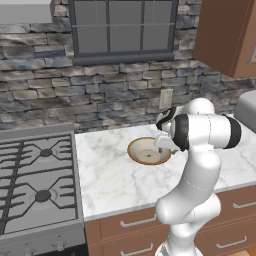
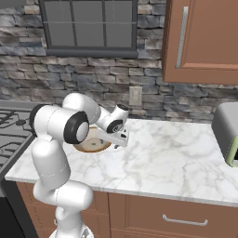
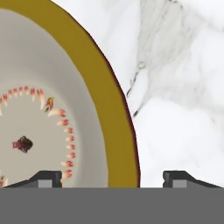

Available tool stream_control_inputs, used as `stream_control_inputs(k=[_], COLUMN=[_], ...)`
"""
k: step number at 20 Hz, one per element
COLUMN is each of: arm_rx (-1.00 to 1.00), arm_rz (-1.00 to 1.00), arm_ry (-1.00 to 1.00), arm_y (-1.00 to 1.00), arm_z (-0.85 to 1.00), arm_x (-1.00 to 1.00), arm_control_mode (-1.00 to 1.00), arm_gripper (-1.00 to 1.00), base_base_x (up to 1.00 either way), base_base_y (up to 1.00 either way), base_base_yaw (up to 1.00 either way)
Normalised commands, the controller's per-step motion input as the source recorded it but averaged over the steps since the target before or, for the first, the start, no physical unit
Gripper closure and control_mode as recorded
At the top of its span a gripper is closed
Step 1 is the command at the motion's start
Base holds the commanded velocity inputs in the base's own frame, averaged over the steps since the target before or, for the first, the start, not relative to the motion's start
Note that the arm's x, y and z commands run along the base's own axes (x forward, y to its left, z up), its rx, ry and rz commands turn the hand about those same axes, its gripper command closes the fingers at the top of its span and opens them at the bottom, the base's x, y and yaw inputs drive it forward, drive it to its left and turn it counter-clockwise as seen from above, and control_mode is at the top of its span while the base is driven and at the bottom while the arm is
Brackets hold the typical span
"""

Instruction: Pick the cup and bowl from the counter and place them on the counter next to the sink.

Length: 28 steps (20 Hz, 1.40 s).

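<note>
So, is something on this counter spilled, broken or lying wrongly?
Nothing stands out. The bowl sits upright and whole on the counter, with no spill around it. The open gripper straddles its golden-brown rim.

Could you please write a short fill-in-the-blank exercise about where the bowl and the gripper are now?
1. The bowl rests on the white marble ____.
2. The bowl's rim is golden-____.
3. The gripper has one fingertip over the bowl's inside and one over the counter, so its jaws straddle the bowl's ____.

Missing words: counter; brown; rim
</note>
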Motion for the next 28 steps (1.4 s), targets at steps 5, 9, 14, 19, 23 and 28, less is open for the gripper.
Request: stream_control_inputs(k=[5, 9, 14, 19, 23, 28], arm_rx=[0.00, 0.00, 0.00, 0.00, 0.00, 0.03], arm_rz=[0.00, 0.00, 0.00, 0.00, 0.00, 0.00], arm_ry=[0.00, 0.00, 0.00, -0.03, 0.00, -0.03], arm_y=[0.00, 0.00, 0.00, 0.00, 0.00, 0.00], arm_z=[0.00, 0.00, 0.00, 0.06, 0.13, 0.20], arm_x=[0.00, 0.00, 0.00, -0.02, -0.11, -0.24], arm_control_mode=[-1.00, -1.00, -1.00, -1.00, -1.00, -1.00], arm_gripper=[1.00, 1.00, 1.00, 1.00, 1.00, 1.00], base_base_x=[0.00, 0.00, 0.00, 0.00, 0.00, 0.00], base_base_y=[0.00, 0.00, 0.00, 0.00, 0.00, 0.00], base_base_yaw=[0.00, 0.00, 0.00, 0.00, 0.00, 0.00])
